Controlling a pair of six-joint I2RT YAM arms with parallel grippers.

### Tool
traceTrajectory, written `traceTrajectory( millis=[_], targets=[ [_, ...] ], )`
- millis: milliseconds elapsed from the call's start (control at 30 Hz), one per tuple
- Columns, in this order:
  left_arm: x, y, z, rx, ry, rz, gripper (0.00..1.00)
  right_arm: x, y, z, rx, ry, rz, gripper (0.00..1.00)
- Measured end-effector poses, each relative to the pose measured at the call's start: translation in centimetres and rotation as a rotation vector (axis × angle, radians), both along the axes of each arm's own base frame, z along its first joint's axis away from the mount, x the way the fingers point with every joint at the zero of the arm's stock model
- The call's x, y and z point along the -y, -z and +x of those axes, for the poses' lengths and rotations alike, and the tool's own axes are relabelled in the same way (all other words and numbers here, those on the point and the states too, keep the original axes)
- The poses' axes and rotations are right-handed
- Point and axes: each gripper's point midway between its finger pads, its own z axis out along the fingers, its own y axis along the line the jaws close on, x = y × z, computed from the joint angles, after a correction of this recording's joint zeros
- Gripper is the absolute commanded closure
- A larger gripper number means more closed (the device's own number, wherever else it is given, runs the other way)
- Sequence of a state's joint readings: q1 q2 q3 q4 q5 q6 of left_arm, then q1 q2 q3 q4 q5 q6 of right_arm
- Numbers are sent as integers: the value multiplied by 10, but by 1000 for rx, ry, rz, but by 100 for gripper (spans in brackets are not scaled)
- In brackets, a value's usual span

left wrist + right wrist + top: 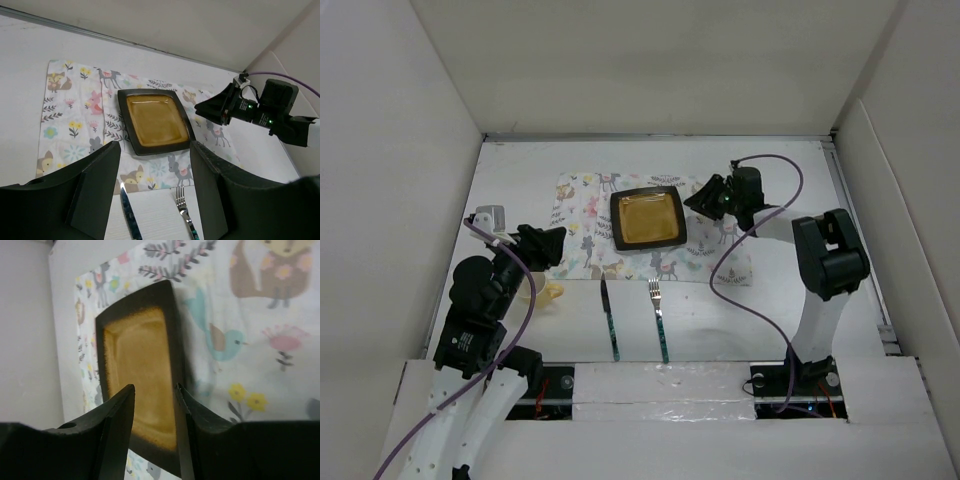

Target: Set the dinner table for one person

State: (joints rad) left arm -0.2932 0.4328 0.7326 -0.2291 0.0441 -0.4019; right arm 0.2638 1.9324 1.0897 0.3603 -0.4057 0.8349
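A square dark plate point(648, 220) with a mustard-yellow inside sits on an animal-print placemat point(582, 215) on the white dinner table point(520, 175). A knife point(610, 322) and a fork point(660, 322) lie side by side on the table, just in front of the placemat. My right gripper point(705, 197) is open and empty, hovering at the plate's right edge; in the right wrist view point(153, 387) the plate point(137, 370) shows between its fingers. My left gripper point(548, 246) is open and empty over the placemat's left front corner. Its wrist view point(152, 187) shows the plate point(155, 120), knife point(129, 212) and fork point(184, 210).
A pale yellow object point(552, 292) lies on the table beside the left arm, partly hidden by it. White wall panels enclose the table on the left, back and right. The right arm's purple cable point(730, 270) loops over the placemat's right end.
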Motion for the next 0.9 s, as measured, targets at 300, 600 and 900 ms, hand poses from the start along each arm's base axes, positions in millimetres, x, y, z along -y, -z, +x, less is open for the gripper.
traceTrajectory(
  millis=[300, 600, 900],
  targets=[
    [1, -1, -1, 4, 5, -2, 45, 115, 8, 8, -53, 227, -218, 58],
    [0, -3, -3, 15, 8, -5, 45, 181, 39, 38, -194, 280, -345, 51],
    [-3, -14, -13, 62, 6, -18, 44, 184, 52, 46, -288, 149, -359, 50]
  ],
)
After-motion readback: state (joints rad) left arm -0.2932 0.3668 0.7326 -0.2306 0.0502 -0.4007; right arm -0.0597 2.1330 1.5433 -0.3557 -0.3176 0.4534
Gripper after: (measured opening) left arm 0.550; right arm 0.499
